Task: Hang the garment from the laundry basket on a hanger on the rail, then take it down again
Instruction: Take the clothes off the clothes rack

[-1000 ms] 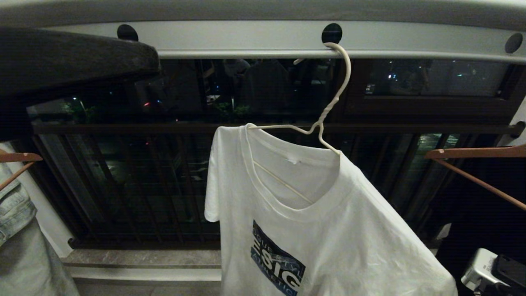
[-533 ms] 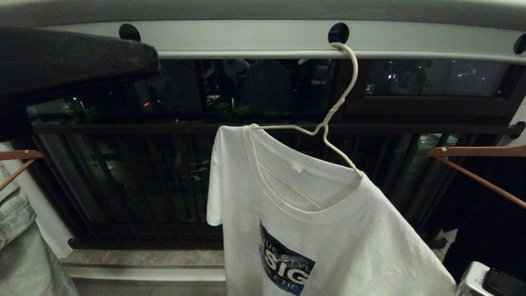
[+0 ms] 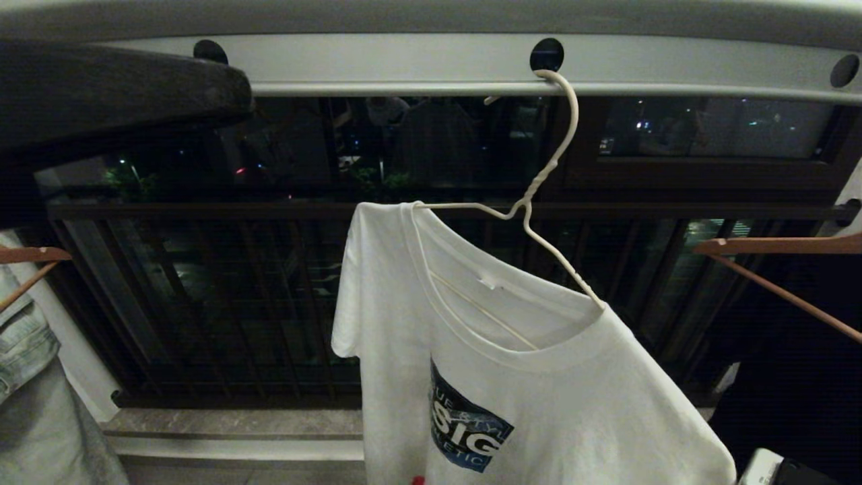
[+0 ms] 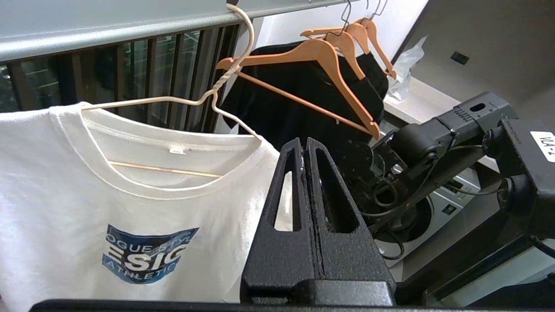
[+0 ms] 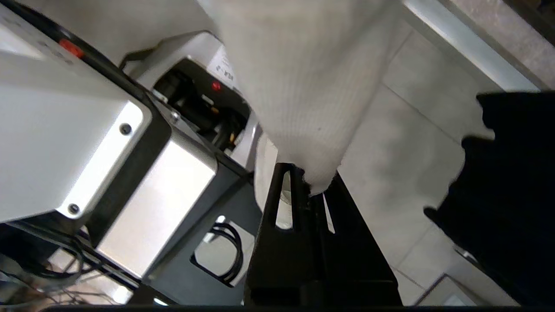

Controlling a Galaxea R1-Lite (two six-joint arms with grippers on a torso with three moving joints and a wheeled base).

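Note:
The garment [image 3: 552, 404], a white T-shirt with a dark blue chest print, hangs on the off-white wire hanger [image 3: 549, 168]. The hanger's hook sits over the pale grey rail [image 3: 404, 64] by a round hole. The shirt's left shoulder has slid low on the hanger's arm, and the hanger tilts. My right gripper [image 5: 308, 180] is shut on a bunched fold of the garment [image 5: 303, 86], low at the shirt's left side. My left gripper [image 4: 304, 143] is shut on nothing, beside the garment [image 4: 86, 203] and apart from it. The laundry basket is out of view.
Brown wooden hangers hang to the right [image 3: 774, 249] and left [image 3: 30, 256], the left one with a pale denim garment [image 3: 27, 350]. A black garment [image 4: 303, 99] hangs on the right ones. Dark balcony railing bars [image 3: 202, 289] stand behind, above a stone sill [image 3: 236, 424].
My right arm has sunk at the lower right of the head view. The shirt's left shoulder has slipped further down the hanger's arm, baring more wire. The hanger swayed slightly.

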